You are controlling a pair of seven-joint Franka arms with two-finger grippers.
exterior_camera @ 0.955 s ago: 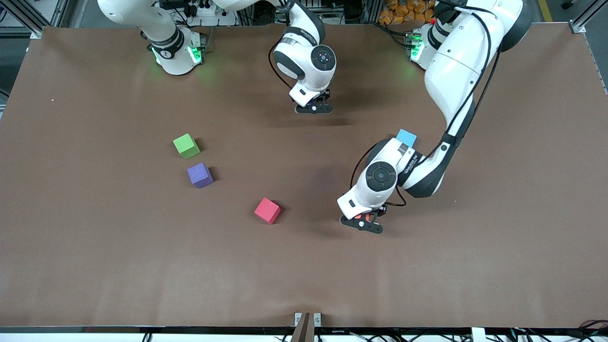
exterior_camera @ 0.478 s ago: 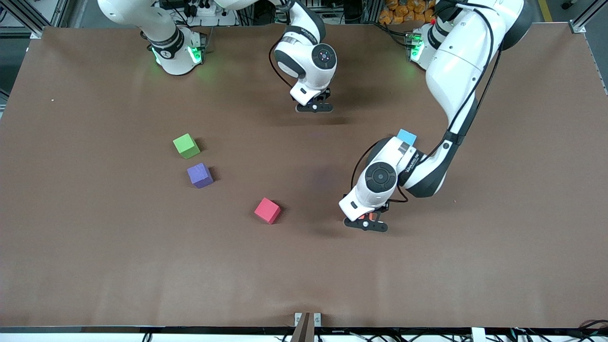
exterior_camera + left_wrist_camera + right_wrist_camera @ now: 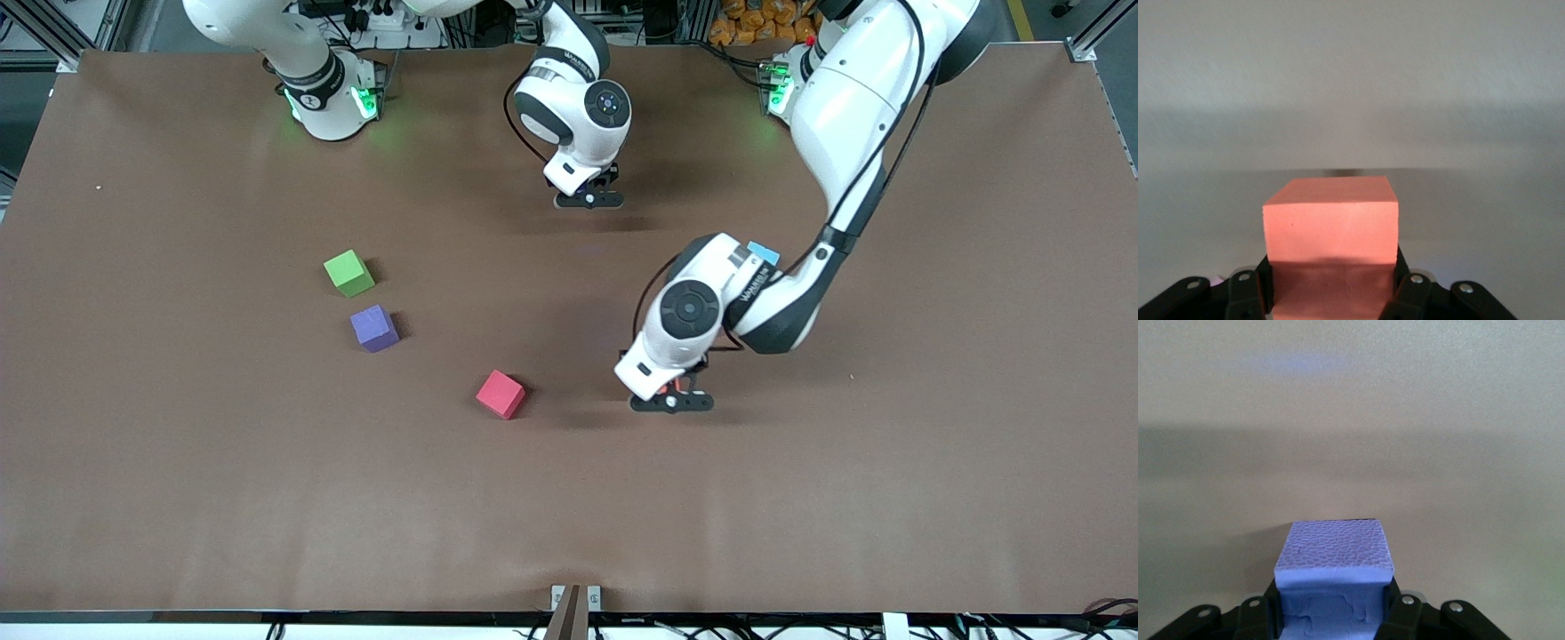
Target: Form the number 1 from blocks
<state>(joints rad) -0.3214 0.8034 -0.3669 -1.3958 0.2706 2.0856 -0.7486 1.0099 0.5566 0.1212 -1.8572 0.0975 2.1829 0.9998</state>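
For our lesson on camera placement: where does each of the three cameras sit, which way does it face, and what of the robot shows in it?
Front view: high across the table, facing both arms' bases; shows both arms.
Left wrist view: on the left arm, facing the table past the left tool, shut on the orange block.
Right wrist view: on the right arm; right tool shut on a blue-violet block.
Shared: both tools, left and right, also show from the front.

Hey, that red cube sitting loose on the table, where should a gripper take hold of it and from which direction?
Probably from straight above the red cube, closing on two opposite flat side faces. It sits turned at an angle to the table edges, so rotate the wrist until the fingers run parallel to those faces. Nothing crowds it.
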